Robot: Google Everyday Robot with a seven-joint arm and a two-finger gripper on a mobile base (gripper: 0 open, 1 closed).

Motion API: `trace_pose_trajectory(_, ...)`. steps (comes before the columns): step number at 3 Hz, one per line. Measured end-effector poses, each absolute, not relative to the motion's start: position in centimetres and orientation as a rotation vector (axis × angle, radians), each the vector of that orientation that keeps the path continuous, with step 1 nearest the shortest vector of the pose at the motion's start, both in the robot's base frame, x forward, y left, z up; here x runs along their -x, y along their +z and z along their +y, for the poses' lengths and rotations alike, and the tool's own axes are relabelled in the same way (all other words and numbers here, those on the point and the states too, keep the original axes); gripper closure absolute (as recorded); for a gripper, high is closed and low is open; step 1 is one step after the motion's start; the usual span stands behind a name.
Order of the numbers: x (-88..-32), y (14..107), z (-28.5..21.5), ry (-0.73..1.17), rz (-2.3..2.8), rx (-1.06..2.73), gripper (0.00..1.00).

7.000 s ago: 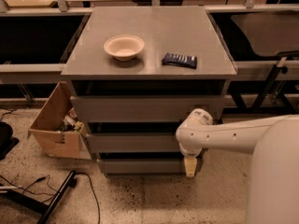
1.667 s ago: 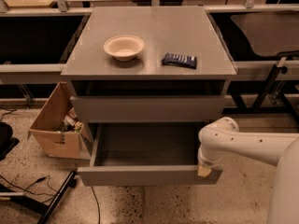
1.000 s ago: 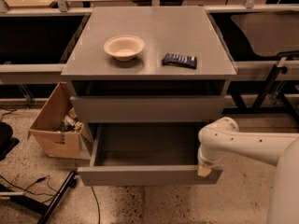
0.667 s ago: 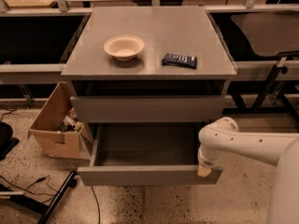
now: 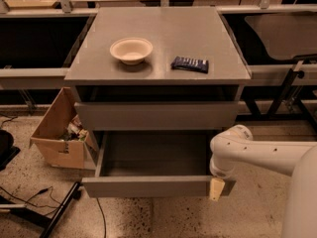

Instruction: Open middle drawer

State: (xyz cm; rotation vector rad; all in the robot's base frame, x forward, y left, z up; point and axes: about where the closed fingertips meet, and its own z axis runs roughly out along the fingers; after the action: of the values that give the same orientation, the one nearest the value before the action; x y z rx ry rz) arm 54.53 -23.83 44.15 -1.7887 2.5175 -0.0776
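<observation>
The middle drawer (image 5: 148,186) stands well out below the table's (image 5: 163,43) front edge, box exposed. End effector (image 5: 216,188) is at the drawer front's right end, under the table's front-right corner; grip state: open; how wide, and whether the fingers are moving, cannot tell. Not done yet. Any pull from here should run straight, since the off-centre hold may rack it.

a pale bowl (image 5: 131,50) and a dark blue packet (image 5: 189,64) are set apart on the grey cabinet top (image 5: 158,29), the bowl to the left. an open cardboard box (image 5: 57,133) with clutter inside is placed on the speckled floor (image 5: 173,222) just beside the cabinet's left side, and black cables (image 5: 29,193) are laid in front of it. the gripper (image 5: 216,188) is seen low at the cabinet's front right.
</observation>
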Motion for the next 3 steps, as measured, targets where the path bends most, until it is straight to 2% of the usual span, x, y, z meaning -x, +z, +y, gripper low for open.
trace_pose_trajectory(1, -53.7, 43.2, -23.3, -0.054, 2.544, 1.819, 0.24)
trace_pose_trajectory(2, -48.8, 43.9, -21.9, 0.009, 2.661, 1.815, 0.47)
trace_pose_trajectory(3, -47.0, 44.0, -21.4, 0.03, 2.699, 1.822, 0.7)
